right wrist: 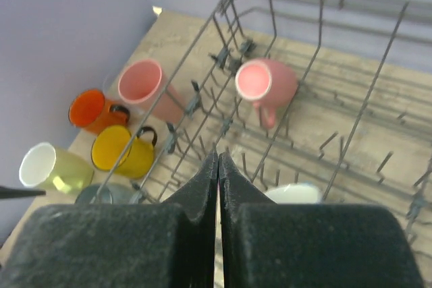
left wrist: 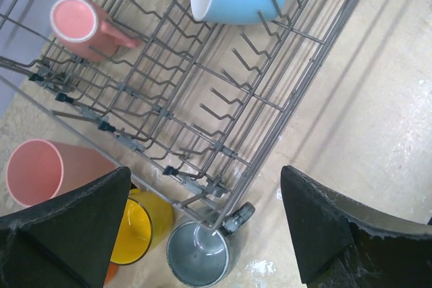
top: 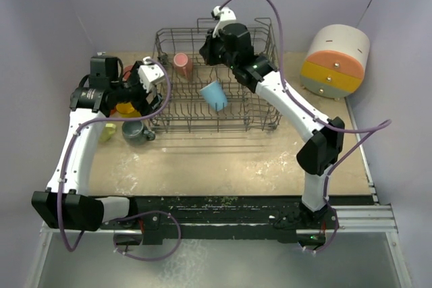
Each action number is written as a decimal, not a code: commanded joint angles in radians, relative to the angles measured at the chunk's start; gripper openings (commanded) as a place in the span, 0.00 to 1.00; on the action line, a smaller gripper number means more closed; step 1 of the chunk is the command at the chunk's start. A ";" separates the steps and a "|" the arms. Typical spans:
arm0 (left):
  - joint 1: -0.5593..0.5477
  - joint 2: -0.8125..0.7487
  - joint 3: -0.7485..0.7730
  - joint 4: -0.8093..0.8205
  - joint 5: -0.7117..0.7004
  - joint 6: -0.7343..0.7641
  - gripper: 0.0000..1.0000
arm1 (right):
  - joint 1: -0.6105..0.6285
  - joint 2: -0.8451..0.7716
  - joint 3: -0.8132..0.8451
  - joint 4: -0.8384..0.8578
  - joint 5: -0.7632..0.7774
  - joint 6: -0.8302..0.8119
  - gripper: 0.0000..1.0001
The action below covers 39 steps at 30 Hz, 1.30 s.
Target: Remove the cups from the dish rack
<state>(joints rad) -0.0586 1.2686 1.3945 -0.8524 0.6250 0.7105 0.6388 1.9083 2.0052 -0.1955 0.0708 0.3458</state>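
Note:
The dark wire dish rack (top: 263,118) holds a pink mug (top: 182,65) and a light blue cup (top: 214,94) lying on its side. My left gripper (top: 138,89) is open and empty above the rack's near left corner. In the left wrist view, the grey mug (left wrist: 198,254) stands between my open fingers (left wrist: 67,227), touching the rack (left wrist: 202,99). My right gripper (top: 208,50) is shut and empty, held over the back of the rack to the right of the pink mug (right wrist: 263,82); its tips (right wrist: 218,156) are pressed together.
Outside the rack's left side stand a pink tumbler (right wrist: 145,85), an orange mug (right wrist: 94,110), a yellow mug (right wrist: 121,150), a yellow-green cup (right wrist: 50,166) and the grey mug (top: 137,131). A round drawer box (top: 335,61) stands at the back right.

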 commanded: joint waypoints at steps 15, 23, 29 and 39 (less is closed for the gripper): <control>0.003 -0.041 -0.041 0.012 -0.108 -0.034 0.94 | 0.006 0.030 -0.138 -0.187 0.246 -0.029 0.64; 0.003 -0.060 -0.047 0.002 -0.110 -0.029 0.94 | 0.007 0.177 0.011 -0.335 0.386 0.000 0.73; 0.003 -0.054 -0.055 0.007 -0.122 -0.016 0.94 | 0.003 0.101 -0.098 -0.293 0.332 -0.025 0.67; 0.003 -0.075 -0.083 0.011 -0.137 -0.005 0.94 | 0.003 0.085 -0.147 -0.342 0.315 -0.062 0.59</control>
<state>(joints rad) -0.0593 1.2301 1.3224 -0.8547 0.4931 0.6941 0.6449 2.0270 1.8462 -0.5110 0.3756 0.3061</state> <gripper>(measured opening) 0.942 0.592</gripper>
